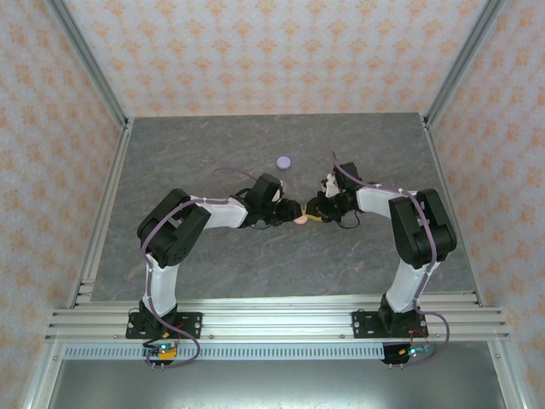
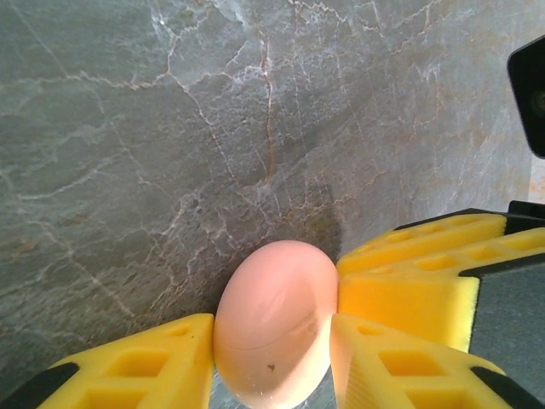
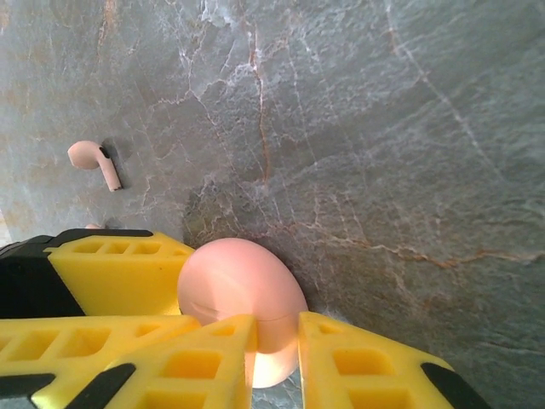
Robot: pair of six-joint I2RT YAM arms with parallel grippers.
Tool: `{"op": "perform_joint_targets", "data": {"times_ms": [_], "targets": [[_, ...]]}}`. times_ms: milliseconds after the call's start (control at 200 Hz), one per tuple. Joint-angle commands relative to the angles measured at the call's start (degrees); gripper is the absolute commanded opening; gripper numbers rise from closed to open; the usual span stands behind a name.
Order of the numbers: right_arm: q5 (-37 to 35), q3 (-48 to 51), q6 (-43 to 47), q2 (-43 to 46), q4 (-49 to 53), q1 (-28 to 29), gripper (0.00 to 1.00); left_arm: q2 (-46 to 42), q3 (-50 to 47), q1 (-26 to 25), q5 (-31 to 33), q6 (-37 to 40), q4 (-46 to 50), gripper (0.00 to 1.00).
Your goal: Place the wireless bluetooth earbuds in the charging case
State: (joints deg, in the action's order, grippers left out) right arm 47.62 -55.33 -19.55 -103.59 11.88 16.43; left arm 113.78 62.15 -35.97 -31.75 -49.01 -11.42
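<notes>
1. The left gripper's [image 2: 272,336] jaws pinched the closed pink charging case [image 2: 277,294] at mid-worktop [image 1: 213,273].
2. The right gripper's [image 3: 277,332] jaws were up against that same case from the opposite side, crowding close against the left's.
3. One pale pink earbud [image 3: 95,162] lay apart on bare stone.
4. A lilac case [image 1: 283,161] sat farther back, with open room toward every edge.

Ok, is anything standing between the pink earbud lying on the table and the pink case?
Yes: the pink case looks shut, lid seam closed, and the left gripper clamps it, with the right gripper's fingertips just against it. The pink earbud lies apart on the table.
</notes>
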Motion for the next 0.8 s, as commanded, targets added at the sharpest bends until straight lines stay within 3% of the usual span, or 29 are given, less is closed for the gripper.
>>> {"op": "perform_joint_targets", "data": {"times_ms": [0,486,796], "targets": [[0.98,1.21,-0.92,-0.85,-1.6,-0.04,0.23,1.1,-0.36,-0.92,-2.9,-1.41,-5.19,0.4],[2.26,1.11,-1.89,-1.01,-2.2,-0.17,0.29,0.22,-1.06,-0.95,-2.02,-2.1,-6.57,0.44],[3.58,1.1,-2.68,-1.39,-2.89,-0.39,0.19,-0.22,-1.5,-0.95,-1.41,-2.57,-7.48,0.4]]}}
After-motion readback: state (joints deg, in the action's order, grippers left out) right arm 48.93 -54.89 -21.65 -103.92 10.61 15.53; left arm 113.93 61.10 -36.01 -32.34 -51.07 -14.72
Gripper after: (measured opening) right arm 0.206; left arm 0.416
